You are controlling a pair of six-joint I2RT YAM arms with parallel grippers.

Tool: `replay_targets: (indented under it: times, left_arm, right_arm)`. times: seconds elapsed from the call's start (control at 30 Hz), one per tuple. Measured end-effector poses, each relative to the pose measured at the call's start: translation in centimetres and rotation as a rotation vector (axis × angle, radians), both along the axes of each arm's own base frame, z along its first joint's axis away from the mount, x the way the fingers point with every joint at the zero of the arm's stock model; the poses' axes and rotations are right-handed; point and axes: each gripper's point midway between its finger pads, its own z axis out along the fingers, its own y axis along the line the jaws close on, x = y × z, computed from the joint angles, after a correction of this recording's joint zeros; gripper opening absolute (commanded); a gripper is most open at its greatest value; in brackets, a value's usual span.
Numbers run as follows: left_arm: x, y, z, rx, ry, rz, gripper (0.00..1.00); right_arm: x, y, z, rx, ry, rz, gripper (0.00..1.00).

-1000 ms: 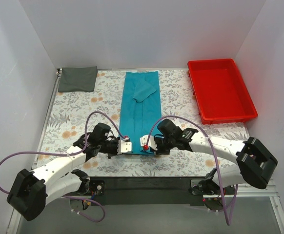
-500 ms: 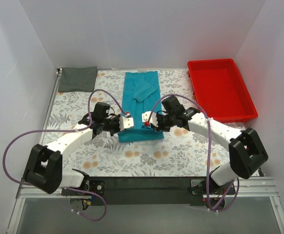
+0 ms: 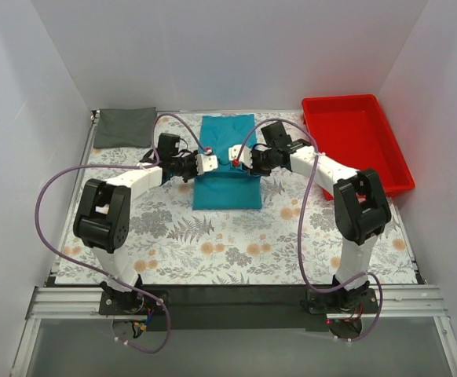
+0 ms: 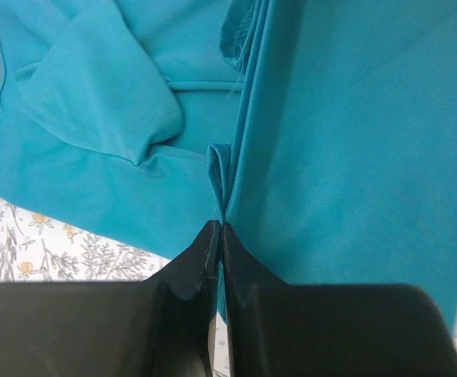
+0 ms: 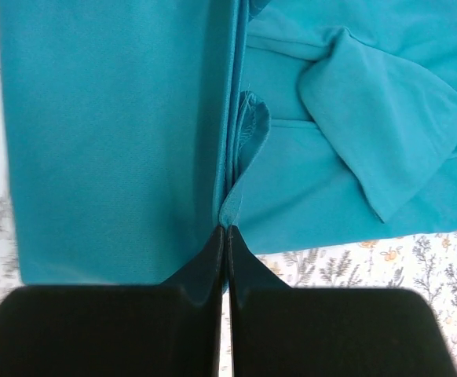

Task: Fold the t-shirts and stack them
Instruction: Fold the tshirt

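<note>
As left gripper (image 3: 210, 163) and right gripper (image 3: 233, 157) pinched the soft teal cloth t-shirt (image 3: 227, 188) (mid-fold), lowering its hem appeared next.

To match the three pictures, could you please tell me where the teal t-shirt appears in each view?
Top external: the teal t-shirt is at centre, towards the far side.
Left wrist: it fills most of the picture.
Right wrist: it fills most of the picture.
Shared landmark: the floral table cloth bordering it.
</note>
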Motion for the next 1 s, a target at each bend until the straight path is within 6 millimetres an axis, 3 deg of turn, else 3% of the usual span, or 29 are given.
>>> replay_targets:
  times: [0.2,0.33,0.6,1.0]
  left_arm:
    - [4.0,0.0,-1.1,0.004,-0.030,0.006,0.00]
    - [5.8,0.0,-1.7,0.005,-0.052,0.007,0.00]
    - [6.5,-0.1,-3.6,0.012,-0.054,0.007,0.00]
    - [7.3,-0.2,-3.2,0.006,-0.090,0.012,0.00]
  right_arm:
    - [4.0,0.0,-1.0,0.004,-0.013,-0.019,0.01]
    - [5.5,0.0,-2.2,0.000,-0.005,-0.029,0.01]
    - [6.1,-0.1,-4.4,-0.017,0.020,-0.037,0.01]
    - [7.1,0.1,-4.2,-0.011,-0.013,-0.044,0.01]
